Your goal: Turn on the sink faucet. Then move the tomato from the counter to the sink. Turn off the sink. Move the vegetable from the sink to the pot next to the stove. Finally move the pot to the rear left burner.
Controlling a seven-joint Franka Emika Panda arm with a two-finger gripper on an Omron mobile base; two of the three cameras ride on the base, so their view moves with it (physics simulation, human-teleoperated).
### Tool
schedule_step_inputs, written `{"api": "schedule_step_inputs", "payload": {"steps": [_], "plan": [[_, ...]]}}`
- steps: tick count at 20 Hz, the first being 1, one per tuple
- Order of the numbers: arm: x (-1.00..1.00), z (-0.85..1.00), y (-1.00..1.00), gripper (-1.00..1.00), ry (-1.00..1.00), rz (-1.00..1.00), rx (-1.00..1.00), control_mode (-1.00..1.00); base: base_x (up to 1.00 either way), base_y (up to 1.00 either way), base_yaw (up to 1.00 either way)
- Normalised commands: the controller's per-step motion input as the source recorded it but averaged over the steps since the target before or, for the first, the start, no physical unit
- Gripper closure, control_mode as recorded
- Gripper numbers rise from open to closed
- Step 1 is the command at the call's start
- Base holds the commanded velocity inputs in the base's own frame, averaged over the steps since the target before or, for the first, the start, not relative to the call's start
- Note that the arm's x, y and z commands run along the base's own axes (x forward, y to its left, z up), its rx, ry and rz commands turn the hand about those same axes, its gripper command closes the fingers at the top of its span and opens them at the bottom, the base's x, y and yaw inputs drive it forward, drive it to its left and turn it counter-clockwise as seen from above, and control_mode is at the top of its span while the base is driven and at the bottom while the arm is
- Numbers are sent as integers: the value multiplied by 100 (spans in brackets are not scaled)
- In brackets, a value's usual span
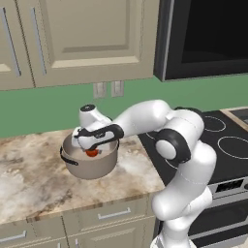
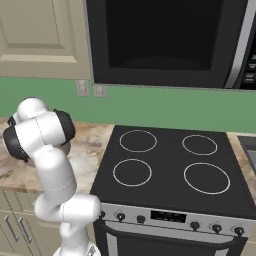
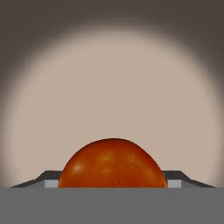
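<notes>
Tomato over the pot
The gripper (image 1: 93,151) pinches the tomato (image 3: 113,164) inside the pot (image 1: 90,163), left of the stove (image 1: 227,140); the arm hides much.

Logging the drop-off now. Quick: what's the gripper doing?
Gripper: inside the pot, closed on the tomato.
</notes>
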Motion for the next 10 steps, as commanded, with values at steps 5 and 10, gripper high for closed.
{"api": "schedule_step_inputs", "payload": {"steps": [5, 10], "plan": [[0, -15, 6, -100, 2, 0, 0, -100, 0, 0, 0], [-2, 1, 4, -100, 0, 0, 0, -100, 0, 0, 0]]}}
